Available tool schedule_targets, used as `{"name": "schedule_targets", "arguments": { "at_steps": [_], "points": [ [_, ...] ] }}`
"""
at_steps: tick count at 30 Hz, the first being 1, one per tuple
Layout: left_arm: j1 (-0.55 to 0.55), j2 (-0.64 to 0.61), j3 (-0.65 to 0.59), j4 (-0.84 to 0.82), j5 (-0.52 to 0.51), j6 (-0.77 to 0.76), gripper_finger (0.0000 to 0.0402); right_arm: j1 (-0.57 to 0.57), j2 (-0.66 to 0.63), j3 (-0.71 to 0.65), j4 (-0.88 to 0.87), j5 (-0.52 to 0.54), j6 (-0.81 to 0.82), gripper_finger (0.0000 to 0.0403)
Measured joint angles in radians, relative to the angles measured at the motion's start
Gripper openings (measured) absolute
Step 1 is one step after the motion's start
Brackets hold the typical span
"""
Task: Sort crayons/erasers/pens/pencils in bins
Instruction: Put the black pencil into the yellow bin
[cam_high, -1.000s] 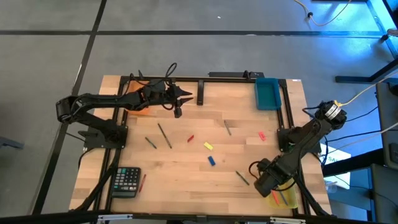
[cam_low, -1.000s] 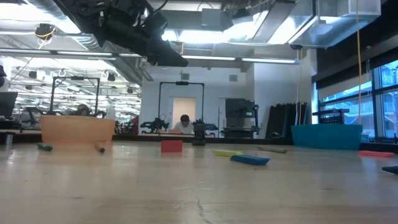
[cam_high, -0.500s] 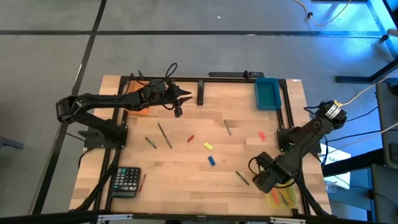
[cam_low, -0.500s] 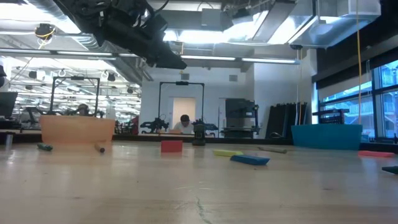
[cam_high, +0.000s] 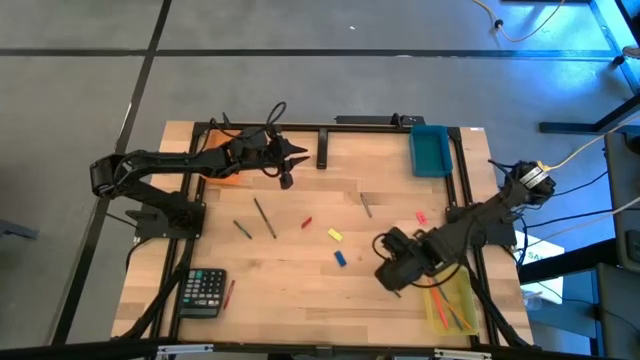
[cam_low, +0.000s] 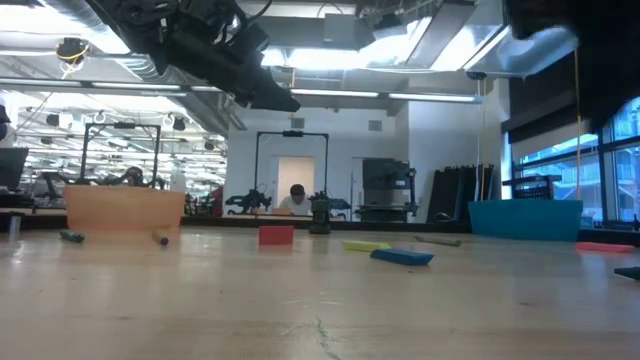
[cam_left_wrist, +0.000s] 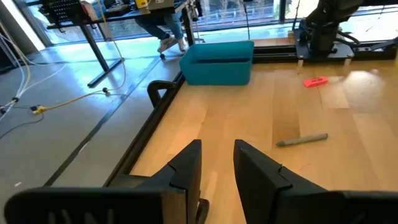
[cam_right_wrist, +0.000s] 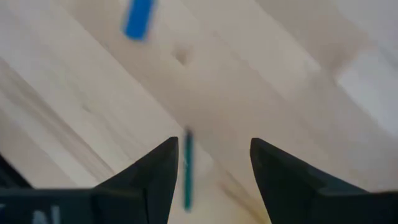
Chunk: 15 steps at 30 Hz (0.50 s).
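Note:
My right gripper (cam_high: 387, 274) is open and hangs above the table to the left of the yellow bin (cam_high: 452, 305), which holds several sticks. In the right wrist view its fingers (cam_right_wrist: 158, 174) stand on either side of a thin green stick (cam_right_wrist: 187, 171) lying on the wood, without touching it. The blue eraser (cam_right_wrist: 138, 18) lies beyond it. My left gripper (cam_high: 291, 157) is open a little and empty, held high at the far side next to the orange bin (cam_high: 226, 174). The teal bin (cam_high: 430, 150) stands far right.
On the wood lie the yellow eraser (cam_high: 335, 235), the blue eraser (cam_high: 341, 258), the pink eraser (cam_high: 421, 217), a short red crayon (cam_high: 307, 222) and grey pencils (cam_high: 264, 217) (cam_high: 367, 206). A black calculator (cam_high: 205, 292) and a thin red stick (cam_high: 230, 292) lie near left. A black bar (cam_high: 322, 150) lies at the far edge.
My right gripper has swung from beside the yellow bin toward the table's left, and now hangs over the green stick near the blue eraser. My left gripper has kept still.

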Motion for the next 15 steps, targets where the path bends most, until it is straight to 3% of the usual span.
{"name": "schedule_targets", "arguments": {
  "at_steps": [8,15],
  "points": [
    [0.001,0.000,0.000,-0.020,0.015,0.001,0.0086,-0.103,0.000,0.000,0.231,0.153,-0.246,0.0204],
    [0.001,0.011,0.000,-0.039,0.017,0.027,0.0086,-0.192,0.036,-0.001,0.386,0.183,-0.415,0.0204]
  ]
}}
